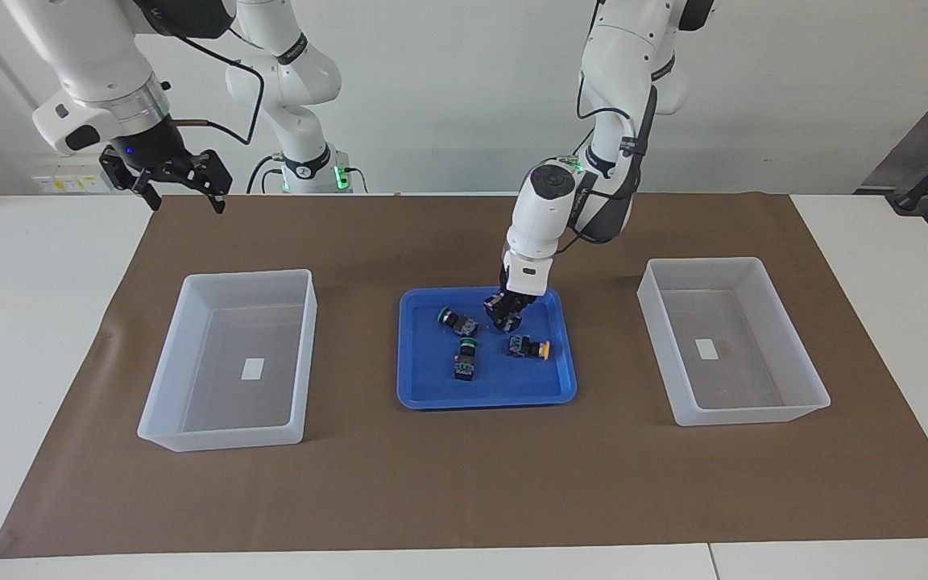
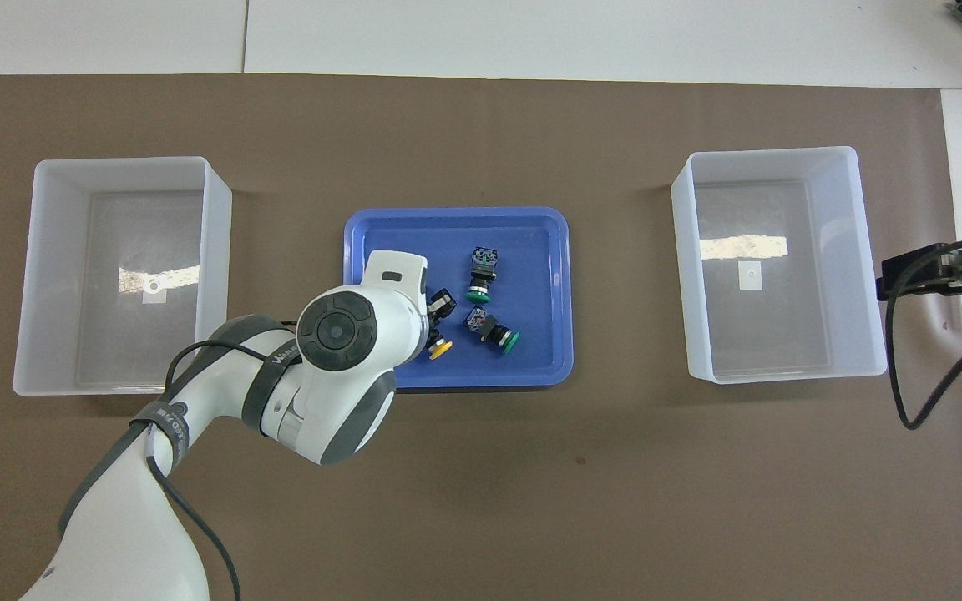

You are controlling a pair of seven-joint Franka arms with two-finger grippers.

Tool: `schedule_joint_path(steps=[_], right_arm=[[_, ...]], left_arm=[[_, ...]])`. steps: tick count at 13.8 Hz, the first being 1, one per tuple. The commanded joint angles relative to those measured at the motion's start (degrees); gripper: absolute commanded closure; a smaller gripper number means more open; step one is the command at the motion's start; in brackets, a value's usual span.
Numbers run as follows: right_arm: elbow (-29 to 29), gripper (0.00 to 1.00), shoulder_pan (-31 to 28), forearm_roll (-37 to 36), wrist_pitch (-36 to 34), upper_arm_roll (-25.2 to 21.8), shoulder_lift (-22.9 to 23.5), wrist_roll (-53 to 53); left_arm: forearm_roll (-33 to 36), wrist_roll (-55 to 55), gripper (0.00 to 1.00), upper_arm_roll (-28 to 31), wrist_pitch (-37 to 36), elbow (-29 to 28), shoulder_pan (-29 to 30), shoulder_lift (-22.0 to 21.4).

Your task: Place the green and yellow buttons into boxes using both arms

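Left tool [image 1: 507, 310]: clamped on one yellow button [image 2: 439, 351] over blue tray [image 1: 432, 393]. Remaining yellow button [image 1: 530, 348], green buttons [image 1: 466, 357] in tray. Right tool [image 1: 178, 184]: fingers apart, waiting above tabletop [image 1: 21, 322]. Boxes [image 1: 226, 362] flank tray.

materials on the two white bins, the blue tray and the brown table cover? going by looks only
Bins: likely translucent plastic, semi-matte; the cover's brown and the inner labels show through the walls and floors.
Blue tray: probably moulded plastic, smooth with slight sheen, rounded corners and a raised rim.
Brown cover: looks like kraft paper, matte, with a faint crease near one bin; thin fabric can't be ruled out.
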Motion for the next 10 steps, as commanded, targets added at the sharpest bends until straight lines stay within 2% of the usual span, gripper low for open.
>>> schedule_joint_path(steps=[1, 3, 5, 8, 10], right_arm=[[-1.4, 0.00, -0.1, 2.4, 3.6, 3.2, -0.2, 5.4], [-3.4, 0.00, 2.5, 3.6, 8.2, 4.3, 1.3, 9.7], [-2.7, 0.00, 7.3, 3.1, 13.4, 4.4, 7.1, 18.2], [-1.4, 0.00, 13.1, 2.3, 22.6, 4.4, 15.5, 26.3], [-1.5, 0.00, 16.1, 2.3, 27.7, 4.4, 19.3, 29.8]], left_arm=[[-0.1, 3.5, 1.00, -0.3, -12.3, 8.2, 5.2, -1.4], [-0.3, 8.4, 1.00, -0.6, -20.2, 13.6, 10.1, -2.0], [-0.8, 18.2, 1.00, -0.6, -26.6, 18.2, 16.1, -2.3], [-2.5, 39.7, 1.00, -0.4, -28.0, 18.2, 24.4, -2.4], [-2.6, 52.1, 1.00, -0.3, -27.7, 16.8, 29.4, -2.9]])
